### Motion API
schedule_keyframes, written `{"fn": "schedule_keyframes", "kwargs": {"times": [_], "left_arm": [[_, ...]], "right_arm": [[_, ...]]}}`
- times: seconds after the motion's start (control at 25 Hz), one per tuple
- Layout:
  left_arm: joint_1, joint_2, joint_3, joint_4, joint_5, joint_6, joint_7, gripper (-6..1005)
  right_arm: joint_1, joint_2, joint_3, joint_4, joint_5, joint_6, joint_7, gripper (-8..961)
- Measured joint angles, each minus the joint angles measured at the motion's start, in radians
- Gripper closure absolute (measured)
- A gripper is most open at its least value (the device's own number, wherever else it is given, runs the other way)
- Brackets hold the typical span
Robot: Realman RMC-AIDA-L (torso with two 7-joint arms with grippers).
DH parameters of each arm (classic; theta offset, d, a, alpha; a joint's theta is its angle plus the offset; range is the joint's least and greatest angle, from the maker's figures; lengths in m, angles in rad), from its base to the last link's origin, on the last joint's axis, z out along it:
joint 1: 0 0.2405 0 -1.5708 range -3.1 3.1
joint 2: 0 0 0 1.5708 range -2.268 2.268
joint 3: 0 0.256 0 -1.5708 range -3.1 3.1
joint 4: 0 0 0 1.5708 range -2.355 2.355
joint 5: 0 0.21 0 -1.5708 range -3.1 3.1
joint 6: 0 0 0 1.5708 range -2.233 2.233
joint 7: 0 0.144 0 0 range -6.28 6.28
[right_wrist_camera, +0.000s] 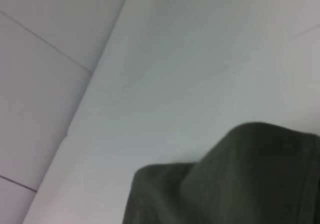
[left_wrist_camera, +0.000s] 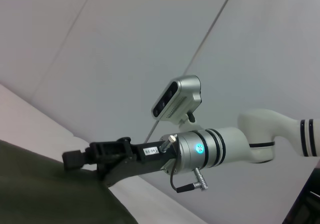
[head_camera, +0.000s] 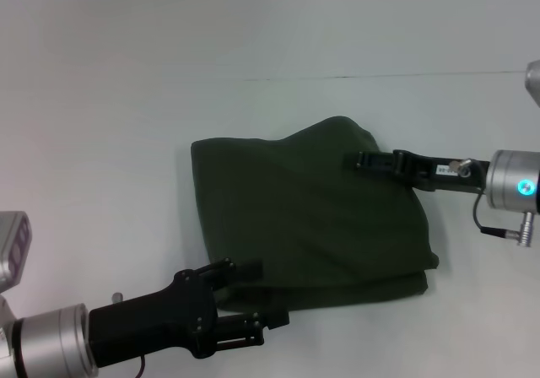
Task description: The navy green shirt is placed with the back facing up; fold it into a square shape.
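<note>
From my seat the navy green shirt lies near the middle of the white surface, already gathered into a compact, multi-layered bundle, roughly four-sided, so I judge most of the folding done. It is not yet a clean square: the far edge humps up into a rounded peak under my right tool, the side toward the surface's right edge slants, and along the near edge I see stacked layers that do not line up. The right tool reaches in from the right and sits at that raised far part; its fingers are open at the cloth, and the left wrist view shows its tip against the fabric. My left tool is at the near-left corner of the bundle, fingers spread, one above the near edge and one below it, nothing pinched. What remains, I think, is laying that hump flat and squaring the edges.
</note>
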Motion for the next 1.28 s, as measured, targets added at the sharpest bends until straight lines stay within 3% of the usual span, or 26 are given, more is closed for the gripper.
{"fn": "schedule_keyframes", "kwargs": {"times": [0.2, 0.4, 1.28], "left_arm": [[-0.001, 0.0, 0.001, 0.002, -0.001, -0.003, 0.0, 98], [-0.002, 0.002, -0.001, 0.003, -0.001, -0.005, 0.0, 98], [0.0, 0.002, -0.003, 0.002, -0.001, -0.017, 0.0, 99]], "right_arm": [[0.009, 0.029, -0.005, 0.003, 0.039, 0.074, -0.04, 125], [0.015, 0.043, -0.007, 0.005, 0.042, 0.109, -0.077, 135], [0.008, 0.041, -0.005, 0.026, 0.261, 0.098, -0.305, 180]]}}
